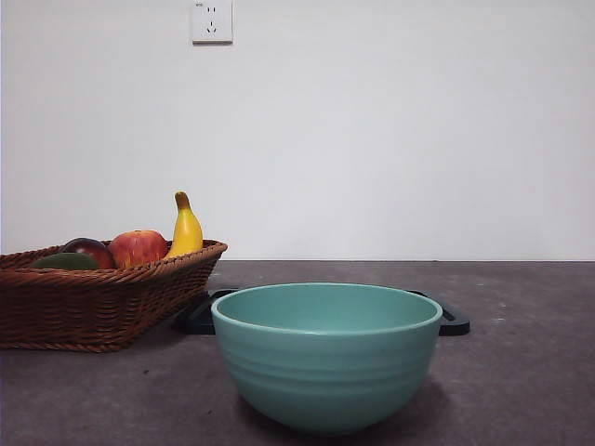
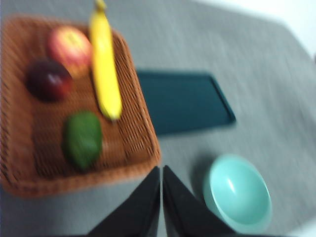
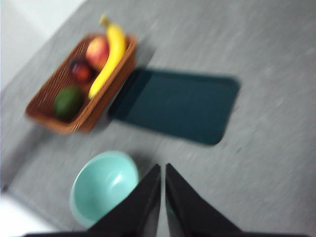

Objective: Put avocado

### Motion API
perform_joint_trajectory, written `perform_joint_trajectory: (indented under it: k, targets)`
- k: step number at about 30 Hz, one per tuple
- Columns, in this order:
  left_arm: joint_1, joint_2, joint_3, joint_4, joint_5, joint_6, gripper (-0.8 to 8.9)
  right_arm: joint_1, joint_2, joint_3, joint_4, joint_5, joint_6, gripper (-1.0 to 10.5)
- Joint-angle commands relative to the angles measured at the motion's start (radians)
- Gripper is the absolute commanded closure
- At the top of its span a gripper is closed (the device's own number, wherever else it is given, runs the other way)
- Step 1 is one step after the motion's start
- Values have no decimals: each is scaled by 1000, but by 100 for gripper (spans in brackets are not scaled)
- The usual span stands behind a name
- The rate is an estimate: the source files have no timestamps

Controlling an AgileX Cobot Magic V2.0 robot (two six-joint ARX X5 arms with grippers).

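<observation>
A staged test bench in a lab rather than a lived-in kitchen is suggested by a bare grey table (image 1: 521,372) set against a plain white wall (image 1: 390,130) on which only a socket (image 1: 211,20) is mounted.

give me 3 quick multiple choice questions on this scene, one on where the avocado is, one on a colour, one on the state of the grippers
1. Where is the avocado?
A. in the wicker basket
B. in the bowl
C. on the tray

2. What colour is the bowl?
A. red
B. pale teal
C. black

3. How do the left gripper and right gripper stand?
A. both closed on fruit
B. both closed and holding nothing
C. one holding the bowl

Answers:
1. A, the avocado lies in the basket with the banana, the apple and the dark red fruit.
2. B, the front view shows it pale teal; the dark tray lies behind it.
3. B, each wrist view shows its jaws together above the table, gripping nothing.
</observation>
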Motion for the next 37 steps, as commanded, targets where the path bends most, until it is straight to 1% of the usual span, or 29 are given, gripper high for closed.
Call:
perform_joint_trajectory:
  k: [1,5,7,10,11,12,13,15,16,18,23,27,32,37]
  targets:
    - [-22,14,43,-51,20,57,805,64,43,50,-71,-3,-61,940]
    - [-62,14,60,-167,20,87,805,209,77,61,-163,0,-92,940]
    - [-72,14,60,-189,20,94,805,257,83,61,-173,0,-93,940]
    - [-75,14,60,-197,20,94,793,283,83,61,-173,0,-92,938]
    - [-75,14,60,-197,19,94,740,282,83,61,-173,0,-91,907]
    - [-75,14,60,-197,19,94,663,283,83,61,-174,0,-87,826]
    - [-75,14,60,-198,18,93,562,283,83,61,-174,0,-83,717]
    - [-75,14,60,-198,17,93,458,283,83,61,-174,0,-80,604]
    - [-75,14,60,-198,16,93,416,283,83,61,-174,0,-80,581]
    - [-75,18,60,-196,11,93,371,283,83,61,-174,0,-80,580]
    - [-76,54,60,-173,-40,78,370,283,87,61,-174,0,-80,575]
    - [-85,124,62,-80,-97,64,371,283,100,62,-174,1,-79,575]
    - [-118,276,100,6,-177,53,377,283,122,62,-174,0,-80,575]
    - [-171,468,166,45,-315,80,377,283,135,62,-173,1,-80,576]
